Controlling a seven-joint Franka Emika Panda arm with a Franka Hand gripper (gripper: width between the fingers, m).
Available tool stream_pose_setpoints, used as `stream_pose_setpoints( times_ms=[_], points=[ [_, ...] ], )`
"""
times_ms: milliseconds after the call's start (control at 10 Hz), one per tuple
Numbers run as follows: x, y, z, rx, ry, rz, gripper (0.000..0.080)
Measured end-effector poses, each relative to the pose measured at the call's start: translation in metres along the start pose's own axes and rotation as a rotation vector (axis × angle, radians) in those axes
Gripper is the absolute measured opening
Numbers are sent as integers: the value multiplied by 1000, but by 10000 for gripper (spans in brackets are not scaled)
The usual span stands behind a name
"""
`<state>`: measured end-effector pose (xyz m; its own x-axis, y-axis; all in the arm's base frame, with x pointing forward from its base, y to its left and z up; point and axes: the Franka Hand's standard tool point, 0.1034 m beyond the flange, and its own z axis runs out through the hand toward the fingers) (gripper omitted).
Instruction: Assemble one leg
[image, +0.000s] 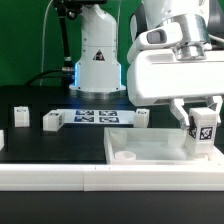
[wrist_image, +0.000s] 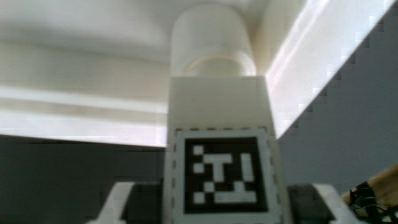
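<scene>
My gripper (image: 203, 118) is shut on a leg (image: 203, 131), a small white block with a black-and-white tag, and holds it upright over the right end of the large flat white panel (image: 150, 152) at the front. In the wrist view the held leg (wrist_image: 221, 110) fills the middle, tag facing the camera, with my fingers (wrist_image: 139, 205) pressed on its two sides. Its far end points at the panel (wrist_image: 89, 90). Whether the leg touches the panel cannot be told.
Three more legs lie on the black table: one (image: 20, 117) at the exterior view's left, one (image: 52, 121) beside it, one (image: 142, 118) behind the panel. The marker board (image: 97, 117) lies in the middle. The arm's white base (image: 98, 60) stands behind.
</scene>
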<state>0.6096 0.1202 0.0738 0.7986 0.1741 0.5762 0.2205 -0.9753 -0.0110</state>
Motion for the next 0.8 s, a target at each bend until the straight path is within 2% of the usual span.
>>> stream_pose_setpoints(
  times_ms=[200, 400, 800],
  points=[
    [-1, 0, 1, 4, -23, 1, 292],
    [-2, 0, 2, 4, -24, 1, 605],
    [-2, 0, 2, 5, -25, 1, 647]
  ],
)
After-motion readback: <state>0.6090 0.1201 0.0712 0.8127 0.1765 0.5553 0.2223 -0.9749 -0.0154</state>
